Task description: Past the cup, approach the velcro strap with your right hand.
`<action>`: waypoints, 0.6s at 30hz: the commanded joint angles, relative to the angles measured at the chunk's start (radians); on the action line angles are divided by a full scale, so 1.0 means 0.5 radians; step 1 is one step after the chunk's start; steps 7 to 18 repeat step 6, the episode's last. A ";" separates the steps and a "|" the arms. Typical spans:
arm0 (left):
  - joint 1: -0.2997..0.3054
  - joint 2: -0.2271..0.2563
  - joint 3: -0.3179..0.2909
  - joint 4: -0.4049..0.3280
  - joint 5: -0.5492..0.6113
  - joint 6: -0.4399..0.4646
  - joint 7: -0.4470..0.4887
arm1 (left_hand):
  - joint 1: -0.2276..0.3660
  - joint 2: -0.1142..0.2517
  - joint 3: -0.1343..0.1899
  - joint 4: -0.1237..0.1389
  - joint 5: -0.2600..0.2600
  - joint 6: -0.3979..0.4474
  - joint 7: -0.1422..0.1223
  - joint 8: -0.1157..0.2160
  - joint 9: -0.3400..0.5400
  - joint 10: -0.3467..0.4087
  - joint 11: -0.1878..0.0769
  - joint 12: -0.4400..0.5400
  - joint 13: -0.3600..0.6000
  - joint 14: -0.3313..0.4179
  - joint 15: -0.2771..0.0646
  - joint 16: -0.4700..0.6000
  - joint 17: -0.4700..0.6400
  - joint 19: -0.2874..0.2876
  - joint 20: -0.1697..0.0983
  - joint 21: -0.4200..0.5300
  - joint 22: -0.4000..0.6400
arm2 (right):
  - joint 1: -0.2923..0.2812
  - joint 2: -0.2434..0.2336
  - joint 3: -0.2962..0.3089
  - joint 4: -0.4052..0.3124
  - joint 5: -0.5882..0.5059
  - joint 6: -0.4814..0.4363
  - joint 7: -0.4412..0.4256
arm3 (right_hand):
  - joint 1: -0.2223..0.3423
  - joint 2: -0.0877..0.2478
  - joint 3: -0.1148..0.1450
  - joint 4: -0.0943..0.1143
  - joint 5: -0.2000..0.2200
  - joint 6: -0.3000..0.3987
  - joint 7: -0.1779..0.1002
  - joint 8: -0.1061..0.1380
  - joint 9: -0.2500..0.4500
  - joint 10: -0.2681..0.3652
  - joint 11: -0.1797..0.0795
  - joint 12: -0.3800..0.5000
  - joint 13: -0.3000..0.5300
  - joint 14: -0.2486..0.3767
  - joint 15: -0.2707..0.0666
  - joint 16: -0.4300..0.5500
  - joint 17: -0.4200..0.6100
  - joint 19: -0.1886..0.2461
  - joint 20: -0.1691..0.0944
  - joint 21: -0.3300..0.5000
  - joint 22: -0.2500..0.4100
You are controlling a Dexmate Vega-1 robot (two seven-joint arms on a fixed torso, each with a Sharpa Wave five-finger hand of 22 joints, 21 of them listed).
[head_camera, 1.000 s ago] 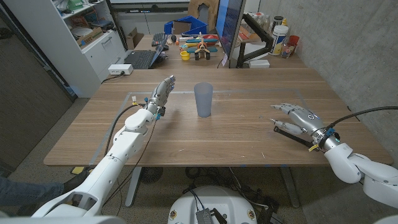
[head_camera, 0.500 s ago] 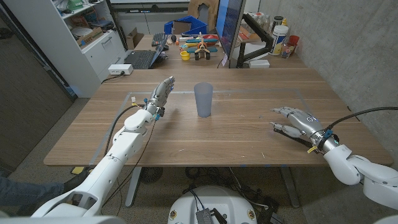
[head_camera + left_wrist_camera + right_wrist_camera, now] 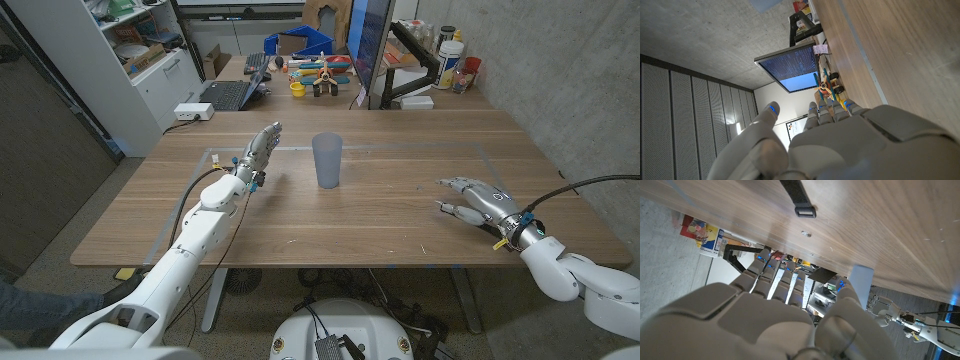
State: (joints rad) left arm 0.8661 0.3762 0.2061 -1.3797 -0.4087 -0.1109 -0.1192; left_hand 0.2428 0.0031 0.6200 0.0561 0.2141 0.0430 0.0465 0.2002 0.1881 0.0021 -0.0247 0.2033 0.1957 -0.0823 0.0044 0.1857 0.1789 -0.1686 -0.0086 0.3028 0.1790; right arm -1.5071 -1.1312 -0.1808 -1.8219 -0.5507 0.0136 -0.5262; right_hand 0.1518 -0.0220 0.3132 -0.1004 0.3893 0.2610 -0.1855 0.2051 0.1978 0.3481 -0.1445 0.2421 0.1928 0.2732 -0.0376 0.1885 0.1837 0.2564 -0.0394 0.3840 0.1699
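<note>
Our right hand (image 3: pixel 482 199), fingers spread and empty, hovers over the flat black velcro strap (image 3: pixel 797 198); we judge it light, limp, best pinched near its buckle end.

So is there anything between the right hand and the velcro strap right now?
Nothing visible does. The right hand hangs directly over the velcro strap, which lies on bare wood. The cup stands well off toward the table's middle, out of the way.

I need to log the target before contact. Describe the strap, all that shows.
The strap is a flat black band, fabric-like, ending in a squared black buckle or loop. It lies flat on the wooden table. In the head view the right hand hovers over it, hiding most of it; a dark sliver shows by the wrist. Nothing visibly grips it.
</note>
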 commanded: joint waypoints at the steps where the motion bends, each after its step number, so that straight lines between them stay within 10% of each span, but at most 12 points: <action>1: -0.026 -0.009 0.008 0.030 0.009 0.000 -0.017 | 0.001 0.015 -0.003 -0.001 -0.011 0.016 -0.009 -0.001 0.004 -0.008 -0.003 0.004 0.000 -0.016 -0.003 -0.002 0.008 -0.044 0.012 -0.015 0.005 | 0.000 -0.025 -0.053 0.009 0.037 -0.033 0.004 | 0.001 0.008 0.004 0.006 0.017 0.019 0.006 0.004 0.005 0.004 0.009 -0.008 0.007 0.010 -0.248 0.008 0.008 0.000 -0.081 -0.010 0.008; 18: -0.037 -0.015 0.011 0.042 0.011 -0.005 -0.024 | 0.000 0.015 -0.004 0.000 -0.011 0.015 -0.009 -0.001 0.004 -0.009 -0.001 0.004 0.000 -0.014 -0.004 0.000 0.008 -0.043 0.012 -0.017 0.006 | 0.013 -0.030 -0.067 0.006 0.049 -0.046 0.002 | 0.002 0.014 0.006 0.007 0.020 0.020 0.006 0.004 0.006 0.005 0.018 -0.008 0.007 0.010 -0.242 0.007 0.008 0.000 -0.077 -0.016 0.009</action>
